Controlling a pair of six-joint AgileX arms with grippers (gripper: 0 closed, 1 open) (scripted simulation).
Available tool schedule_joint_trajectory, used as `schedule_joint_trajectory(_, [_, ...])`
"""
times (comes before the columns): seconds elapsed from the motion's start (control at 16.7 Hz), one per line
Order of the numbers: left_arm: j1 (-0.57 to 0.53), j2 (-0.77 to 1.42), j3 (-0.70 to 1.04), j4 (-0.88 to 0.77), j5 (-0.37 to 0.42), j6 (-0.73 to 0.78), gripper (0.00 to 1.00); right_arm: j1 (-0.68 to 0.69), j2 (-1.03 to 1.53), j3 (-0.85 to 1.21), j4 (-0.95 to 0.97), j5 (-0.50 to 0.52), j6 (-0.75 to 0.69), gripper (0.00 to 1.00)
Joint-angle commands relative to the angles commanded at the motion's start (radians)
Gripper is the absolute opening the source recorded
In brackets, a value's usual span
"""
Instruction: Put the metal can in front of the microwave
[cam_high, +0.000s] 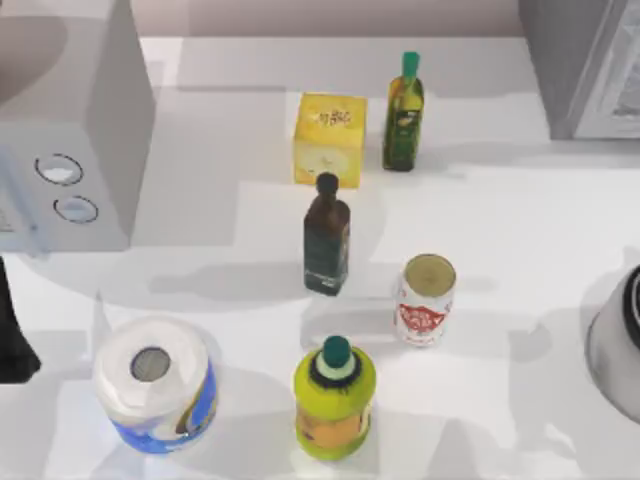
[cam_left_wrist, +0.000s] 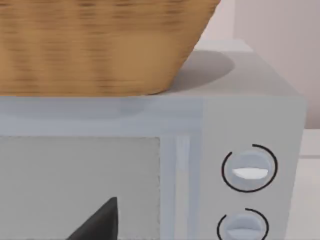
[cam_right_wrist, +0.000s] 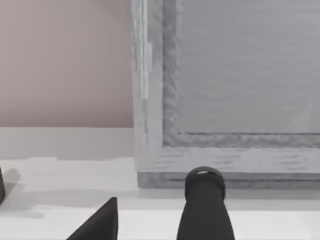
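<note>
Nearest the lens of each wrist camera sat a dark wedge of that arm's own tool: the left tool (cam_left_wrist: 101, 223) faced the door of the microwave (cam_high: 70, 130), and the right tool (cam_right_wrist: 100, 222) faced the speckled grey appliance (cam_right_wrist: 225, 100); whether either tool stood wide or narrow I could not tell. A dark rounded post (cam_right_wrist: 204, 205) rose between the right wrist camera and that appliance, and what it was I could not tell. From above, the left arm (cam_high: 12, 335) showed as a dark shape at the table's left edge, just below the microwave. A woven basket (cam_left_wrist: 100, 45) rested on the microwave's top. The metal can (cam_high: 427, 300) stood upright on the white table (cam_high: 530, 230), right of centre and well apart from the microwave. A brown bottle (cam_high: 327, 238) stood just to its left, and a yellow-green bottle with a teal cap (cam_high: 335, 398) stood near it toward the lower edge. A paper roll (cam_high: 155, 385) sat at lower left. A yellow box (cam_high: 330, 140) and a green bottle (cam_high: 404, 112) stood side by side farther back.
</note>
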Motion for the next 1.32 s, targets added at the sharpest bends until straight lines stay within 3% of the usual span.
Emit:
schedule_joint_trajectory(0.3, [-0.037,0.056,0.057,-0.025,0.003,-0.014,1.0,0.0,0.0,0.0,0.0,0.0,0.0,1.0])
schedule_joint_trajectory(0.54, [-0.16,0.277,0.283,-0.12,0.013,-0.057,1.0,0.0,0.0,0.0,0.0,0.0,0.0,1.0])
schedule_joint_trajectory(0.9, [-0.417,0.912,0.921,-0.392,0.035,-0.125,1.0,0.0,0.0,0.0,0.0,0.0,0.0,1.0])
schedule_joint_trajectory(1.32, [-0.694,1.681,1.685,-0.845,0.047,-0.139,1.0,0.0,0.0,0.0,0.0,0.0,0.0,1.0])
